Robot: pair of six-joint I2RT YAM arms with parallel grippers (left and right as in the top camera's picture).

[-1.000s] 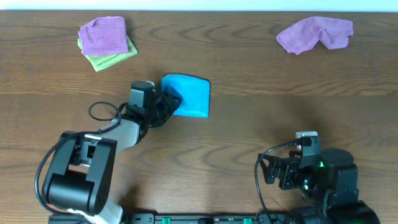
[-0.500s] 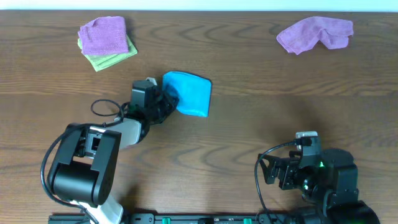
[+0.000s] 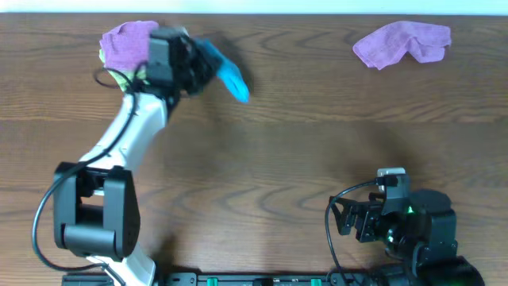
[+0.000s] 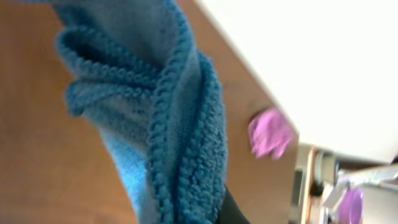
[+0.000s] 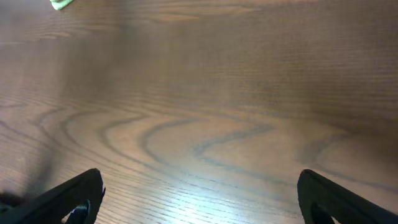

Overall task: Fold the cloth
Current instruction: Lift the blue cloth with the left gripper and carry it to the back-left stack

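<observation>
Left gripper (image 3: 204,63): closed on the blue terry cloth (image 3: 231,77), at the far left part of the brown wood-grain worktop (image 3: 302,143). In the left wrist view the jaws are almost wholly covered by the blue terry cloth (image 4: 163,118). Only a dark part of the gripper is seen below it at the lower edge.

Blue terry cloth: bunched into several lengthwise folds, and its stitched hem is seen running down the middle of the bundle. In the overhead view it is seen as a narrow strip slanting away from the left gripper toward the right. Contact between its free end and the worktop cannot be determined.

Left arm (image 3: 119,135), white and black: stretched from its base at the near left edge toward the far left corner.

A folded purple cloth (image 3: 125,41) is noted just beside the left gripper on its left. It is partly covered by the wrist in the overhead view.

Right gripper (image 3: 347,218): parked well above the worktop at the near right edge, well apart from the blue terry cloth. In the right wrist view the right gripper (image 5: 200,183) is seen with its two dark fingers (image 5: 71,199) spread wide at the lower corners. Nothing but bare worktop (image 5: 205,93) lies between them.

A crumpled purple cloth (image 3: 402,41) lies at the far right of the worktop, well apart from both grippers. It is also seen in the left wrist view as a small purple shape (image 4: 268,132) near the worktop edge.
</observation>
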